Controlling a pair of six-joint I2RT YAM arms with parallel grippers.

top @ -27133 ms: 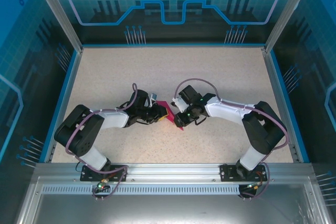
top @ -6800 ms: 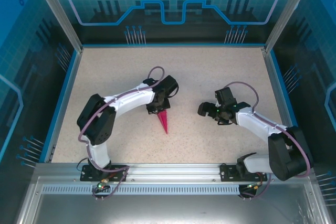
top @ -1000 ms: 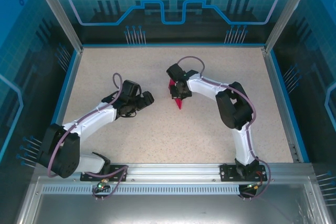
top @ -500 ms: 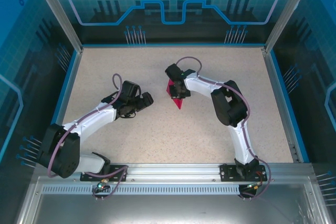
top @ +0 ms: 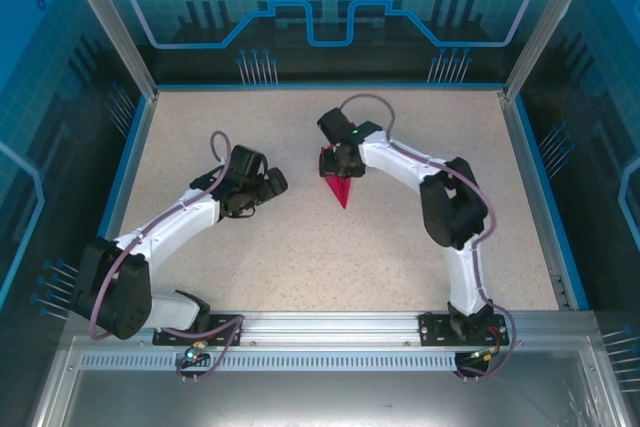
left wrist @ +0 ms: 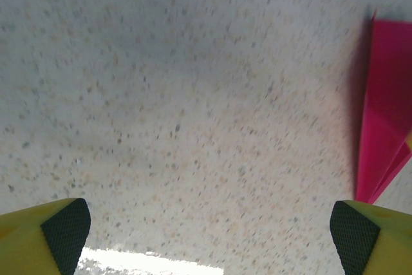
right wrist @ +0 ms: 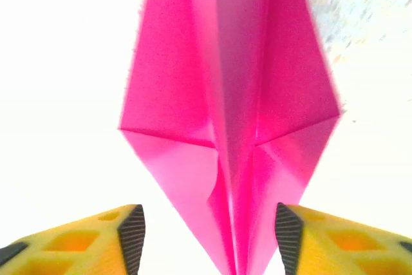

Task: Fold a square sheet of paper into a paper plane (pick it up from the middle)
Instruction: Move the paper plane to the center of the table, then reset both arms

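**Right gripper** (top: pixel 342 161) – Jaws part-way apart, holding nothing. In the right wrist view the two yellow fingers with black pads (right wrist: pixel 133 230) stand to either side of the paper's narrow end, with a visible gap only between the left pad and the sheet. The gripper (right wrist: pixel 210 231) is poised over the plane's broad tail, near the table's middle.

**Left gripper** (top: pixel 272 184) – Jaws at full spread, empty. It hovers to the left of the plane, near it but not touching. In its own wrist view (left wrist: pixel 209 233) there is bare speckled surface between the pads, with the paper at the right edge.

**Paper plane** (top: pixel 342 187) – Magenta-pink, a narrow pointed dart.
- It is on the table (top: pixel 400 267) near mid-width, nose towards the arm bases and tail under the right gripper.
- The right wrist view (right wrist: pixel 232 94) shows a centre crease running the length, a wing panel folded to each side and diagonal creases meeting at the spine.
- The left wrist view (left wrist: pixel 385 114) shows the layers stacked fairly flat.
- Whether the tail rests fully on the surface cannot be told, as the background is washed out.

**Progress (judgement)** – The folds appear complete: no square sheet is left, only the finished dart shape. What seems left is small – lifting both arms clear without dragging the paper, and perhaps a last press if the wings spring up.
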